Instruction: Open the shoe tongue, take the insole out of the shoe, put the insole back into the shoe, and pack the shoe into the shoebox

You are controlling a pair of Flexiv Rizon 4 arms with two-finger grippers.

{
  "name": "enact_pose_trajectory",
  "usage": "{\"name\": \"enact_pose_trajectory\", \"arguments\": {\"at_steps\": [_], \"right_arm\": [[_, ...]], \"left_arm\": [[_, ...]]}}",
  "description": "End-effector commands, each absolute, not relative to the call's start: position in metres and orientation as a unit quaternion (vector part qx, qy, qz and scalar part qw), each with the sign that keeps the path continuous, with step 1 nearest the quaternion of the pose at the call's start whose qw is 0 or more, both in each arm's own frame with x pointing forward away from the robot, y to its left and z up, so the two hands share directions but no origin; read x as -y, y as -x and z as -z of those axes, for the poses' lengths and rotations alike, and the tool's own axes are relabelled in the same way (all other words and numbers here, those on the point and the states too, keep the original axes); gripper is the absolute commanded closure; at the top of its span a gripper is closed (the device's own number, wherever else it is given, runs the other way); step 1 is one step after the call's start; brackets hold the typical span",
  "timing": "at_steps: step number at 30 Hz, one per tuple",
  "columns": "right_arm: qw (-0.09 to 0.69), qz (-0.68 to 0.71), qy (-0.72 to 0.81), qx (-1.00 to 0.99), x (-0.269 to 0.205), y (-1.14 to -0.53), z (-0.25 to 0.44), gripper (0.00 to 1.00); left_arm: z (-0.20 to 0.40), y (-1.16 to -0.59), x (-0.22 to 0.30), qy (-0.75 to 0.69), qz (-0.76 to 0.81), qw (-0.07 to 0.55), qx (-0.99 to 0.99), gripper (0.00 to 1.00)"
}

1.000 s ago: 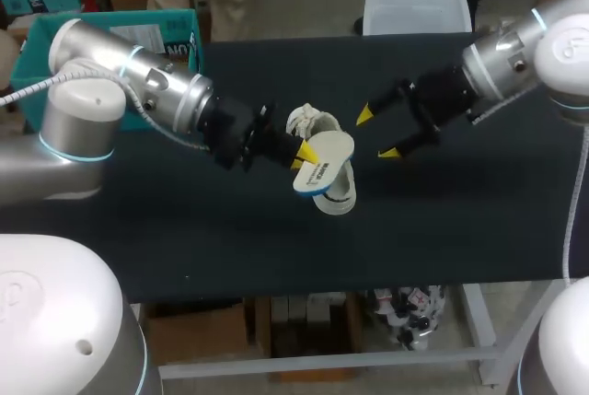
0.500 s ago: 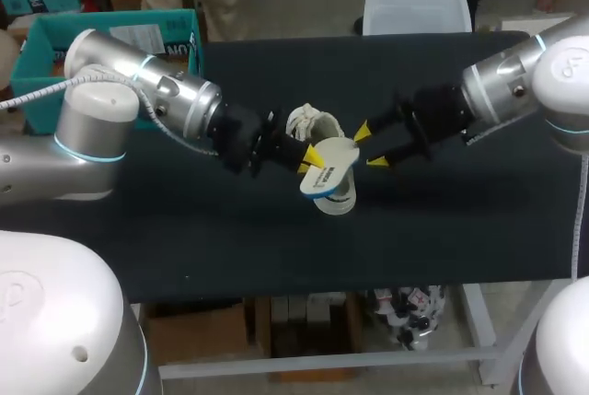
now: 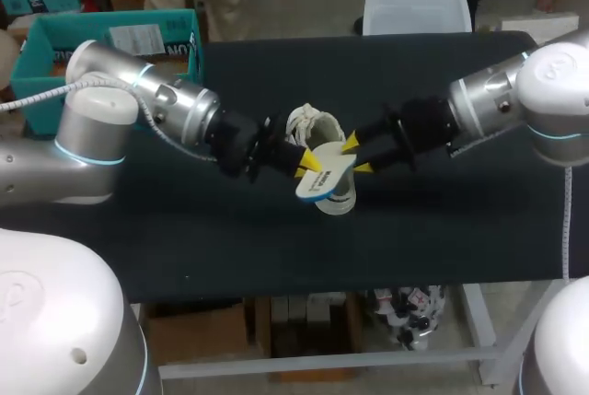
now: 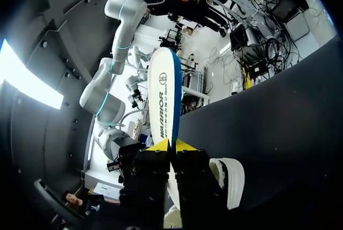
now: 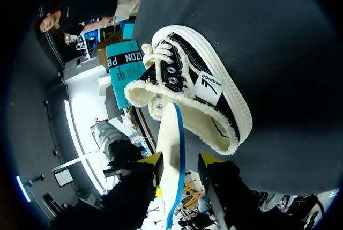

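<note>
Left jaws closed on one edge of the insole (image 4: pixel 163 96) near its middle, holding it clear of the counter (image 3: pixel 276 238). Right jaws open, one tip each side of the insole's end, with a gap showing on one side. Shoe (image 5: pixel 203 85) sits mid-counter, just beside and partly under the insole.
</note>
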State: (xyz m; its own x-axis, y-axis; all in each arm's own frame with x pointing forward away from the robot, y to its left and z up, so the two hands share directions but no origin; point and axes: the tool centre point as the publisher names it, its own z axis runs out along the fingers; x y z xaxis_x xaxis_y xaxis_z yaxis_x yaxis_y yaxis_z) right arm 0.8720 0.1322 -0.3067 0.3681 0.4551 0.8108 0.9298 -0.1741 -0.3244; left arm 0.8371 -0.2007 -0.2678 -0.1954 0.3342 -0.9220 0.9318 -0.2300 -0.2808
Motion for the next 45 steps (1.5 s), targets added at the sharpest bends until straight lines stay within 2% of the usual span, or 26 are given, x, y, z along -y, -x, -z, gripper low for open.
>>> {"name": "enact_pose_trajectory", "arguments": {"at_steps": [1,11,12,13,14,17,18,19,20,21,22,35,37,39,41,42,45], "right_arm": [[0.419,0.284,0.712,0.486,-0.136,-0.872,0.307,0.6],[0.416,0.288,0.713,0.486,-0.139,-0.87,0.307,0.76],[0.416,0.288,0.713,0.486,-0.14,-0.87,0.308,0.82],[0.415,0.288,0.713,0.486,-0.14,-0.87,0.308,0.95],[0.415,0.288,0.713,0.486,-0.14,-0.87,0.308,1.0],[0.415,0.289,0.712,0.487,-0.141,-0.871,0.31,1.0],[0.417,0.291,0.711,0.486,-0.141,-0.871,0.31,1.0],[0.418,0.291,0.71,0.486,-0.141,-0.871,0.311,1.0],[0.419,0.291,0.71,0.485,-0.141,-0.871,0.311,1.0],[0.42,0.292,0.71,0.484,-0.141,-0.871,0.311,1.0],[0.42,0.292,0.71,0.484,-0.141,-0.871,0.311,1.0],[0.434,0.31,0.702,0.472,-0.139,-0.87,0.307,1.0],[0.438,0.311,0.7,0.47,-0.139,-0.87,0.307,1.0],[0.442,0.311,0.698,0.469,-0.139,-0.869,0.306,1.0],[0.445,0.312,0.698,0.467,-0.139,-0.869,0.306,1.0],[0.449,0.313,0.696,0.465,-0.139,-0.869,0.306,1.0],[0.456,0.317,0.692,0.461,-0.139,-0.869,0.306,1.0]], "left_arm": [[0.271,-0.838,0.199,-0.57,0.541,0.276,-0.553,1.0],[0.281,-0.838,0.195,-0.564,0.543,0.265,-0.563,1.0],[0.281,-0.838,0.195,-0.563,0.543,0.265,-0.563,1.0],[0.281,-0.838,0.194,-0.563,0.543,0.265,-0.564,1.0],[0.282,-0.838,0.194,-0.562,0.543,0.265,-0.565,1.0],[0.283,-0.839,0.193,-0.56,0.542,0.265,-0.568,1.0],[0.283,-0.84,0.193,-0.559,0.542,0.264,-0.569,0.84],[0.283,-0.84,0.193,-0.559,0.542,0.264,-0.569,0.59],[0.284,-0.841,0.192,-0.558,0.541,0.263,-0.571,0.14],[0.284,-0.842,0.191,-0.556,0.542,0.264,-0.572,0.05],[0.285,-0.843,0.19,-0.552,0.543,0.265,-0.574,0.0],[0.301,-0.866,0.19,-0.512,0.557,0.271,-0.595,0.0],[0.302,-0.872,0.192,-0.509,0.556,0.273,-0.598,0.11],[0.303,-0.878,0.193,-0.504,0.557,0.276,-0.6,0.43],[0.303,-0.882,0.195,-0.503,0.557,0.277,-0.6,0.6],[0.303,-0.884,0.196,-0.503,0.554,0.277,-0.602,0.65],[0.305,-0.889,0.199,-0.504,0.551,0.276,-0.605,0.69]]}}
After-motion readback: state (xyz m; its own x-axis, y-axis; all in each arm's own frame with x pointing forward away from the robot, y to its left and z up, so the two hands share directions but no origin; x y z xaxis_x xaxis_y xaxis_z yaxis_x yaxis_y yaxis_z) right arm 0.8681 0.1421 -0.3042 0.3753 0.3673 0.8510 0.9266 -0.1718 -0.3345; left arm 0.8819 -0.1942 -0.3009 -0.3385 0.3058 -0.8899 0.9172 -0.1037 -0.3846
